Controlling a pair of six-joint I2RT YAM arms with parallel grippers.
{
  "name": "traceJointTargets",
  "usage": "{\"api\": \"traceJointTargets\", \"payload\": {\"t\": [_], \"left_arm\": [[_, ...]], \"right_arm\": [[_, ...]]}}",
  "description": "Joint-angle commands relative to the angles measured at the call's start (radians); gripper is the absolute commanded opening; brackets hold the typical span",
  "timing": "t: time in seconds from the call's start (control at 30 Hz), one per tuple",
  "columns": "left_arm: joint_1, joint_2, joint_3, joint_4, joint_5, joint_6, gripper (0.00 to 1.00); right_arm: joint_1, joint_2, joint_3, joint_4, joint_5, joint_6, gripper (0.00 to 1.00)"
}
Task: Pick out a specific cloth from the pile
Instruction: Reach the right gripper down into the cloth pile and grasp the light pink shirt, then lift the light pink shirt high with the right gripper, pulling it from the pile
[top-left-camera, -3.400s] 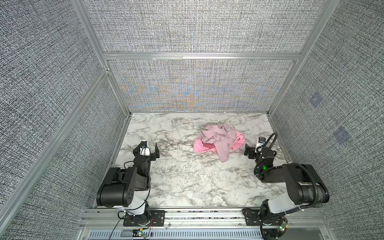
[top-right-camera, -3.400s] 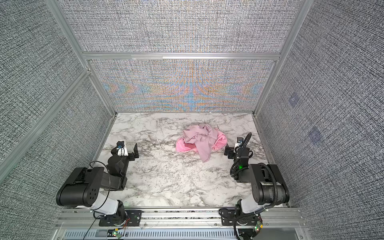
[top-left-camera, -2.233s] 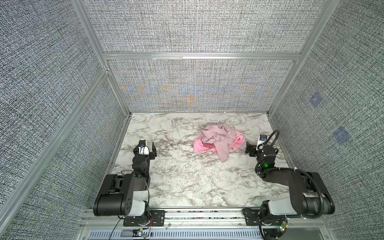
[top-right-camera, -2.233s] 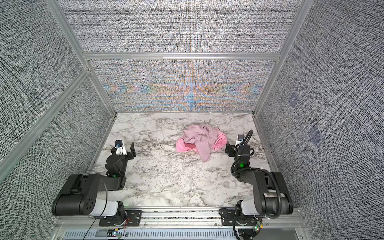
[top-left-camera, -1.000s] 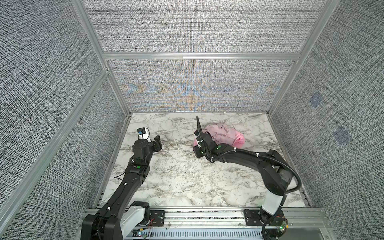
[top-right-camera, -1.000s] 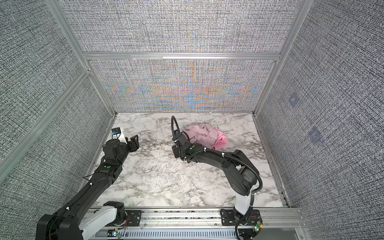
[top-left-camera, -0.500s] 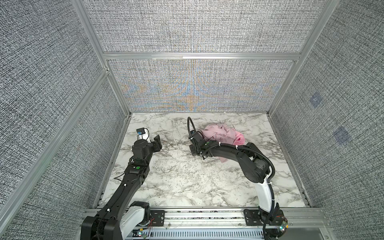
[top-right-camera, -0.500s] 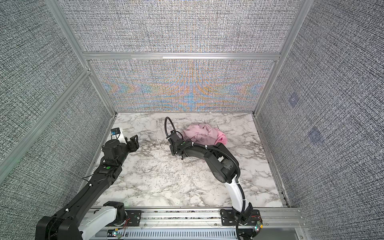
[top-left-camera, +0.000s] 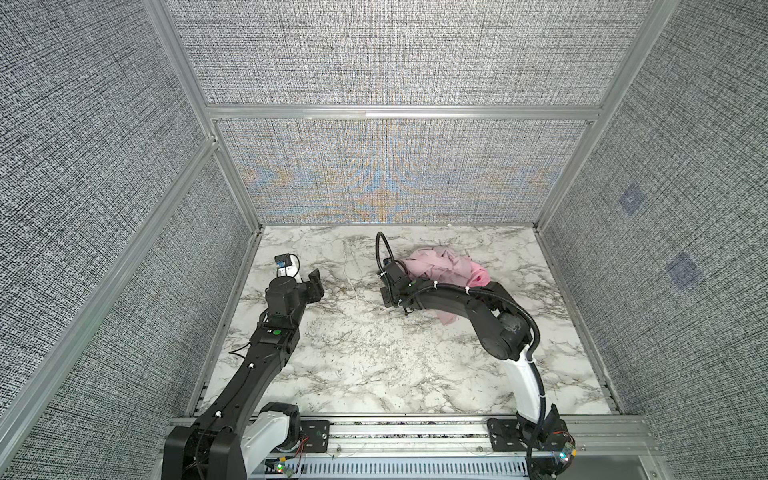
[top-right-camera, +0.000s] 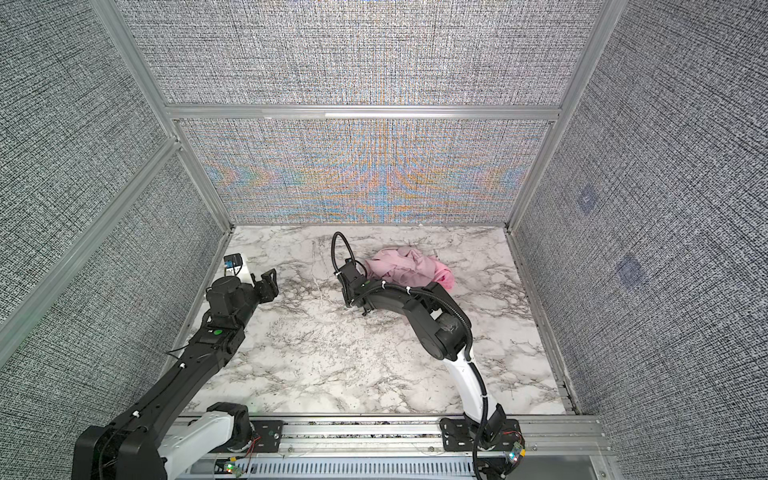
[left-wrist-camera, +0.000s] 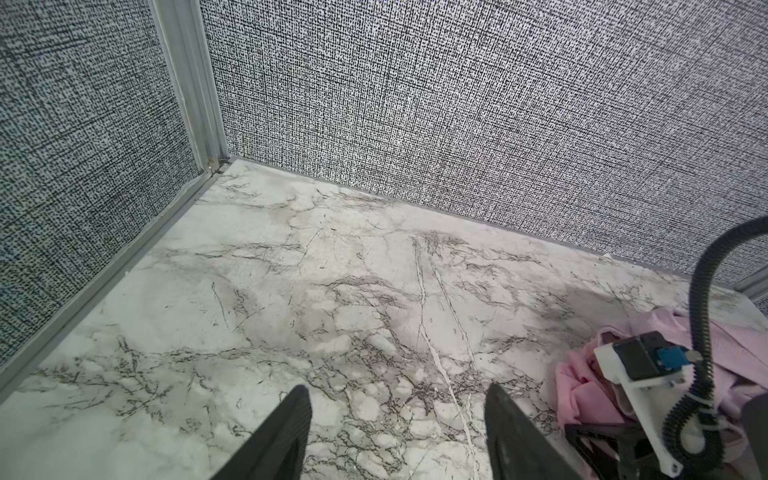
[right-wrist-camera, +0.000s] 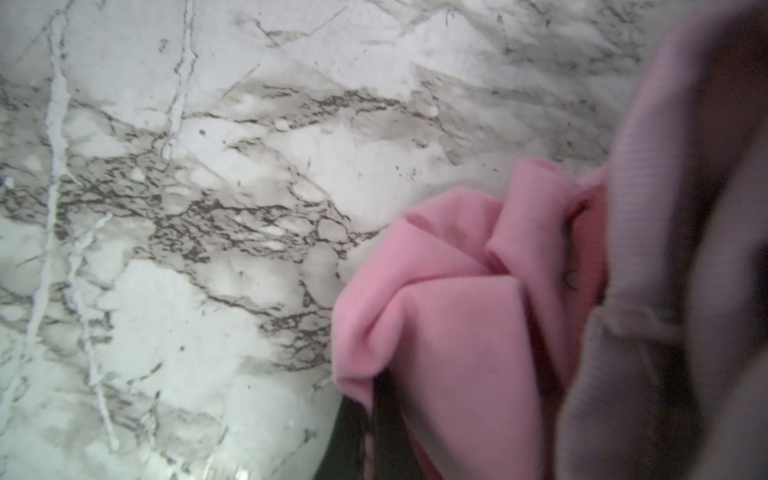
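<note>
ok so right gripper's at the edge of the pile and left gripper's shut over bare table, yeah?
No: the left gripper is open, jaws apart over bare table, per the left wrist view. The right gripper is at the edge of the pile.

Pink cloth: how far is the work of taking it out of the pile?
Done: the right claw is at the pile's edge and shut on a fold of the bright pink cloth. In hand: that grip only; the cloth lies partly under the dusty-rose cloth. To do: pulling it clear of the pile. The left claw is open over the table, holding nothing.
</note>
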Motion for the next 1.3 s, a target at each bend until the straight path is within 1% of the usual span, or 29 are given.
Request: {"api": "traceJointTargets", "payload": {"t": [0.0,0.13,0.3,0.53,0.73,0.87,1.03,1.27], "left_arm": [[0.001,-0.009,0.007,0.000,-0.009,0.010,0.68],[0.001,-0.017,0.010,-0.004,-0.006,0.005,0.68],[0.001,-0.018,0.017,-0.004,-0.002,-0.001,0.68],[0.001,-0.020,0.022,-0.008,0.004,-0.012,0.68],[0.000,-0.020,0.034,-0.025,0.009,-0.014,0.68],[0.000,-0.028,0.040,-0.035,0.007,-0.014,0.68],[0.001,-0.033,0.044,-0.038,0.004,-0.015,0.68],[0.001,-0.035,0.055,-0.056,0.005,-0.013,0.68]], "right_arm": [[-0.010,-0.080,-0.053,0.006,-0.013,0.042,0.00],[-0.034,-0.255,-0.150,0.059,-0.030,0.040,0.00],[-0.081,-0.446,-0.202,0.037,-0.033,0.007,0.00],[-0.156,-0.637,-0.246,0.043,-0.043,-0.017,0.00],[-0.231,-0.750,-0.191,0.014,-0.097,-0.033,0.00],[-0.278,-0.814,-0.135,-0.012,-0.108,-0.057,0.00],[-0.355,-0.867,-0.084,-0.034,-0.149,-0.054,0.00],[-0.446,-0.915,0.016,-0.080,-0.172,-0.053,0.00]]}}
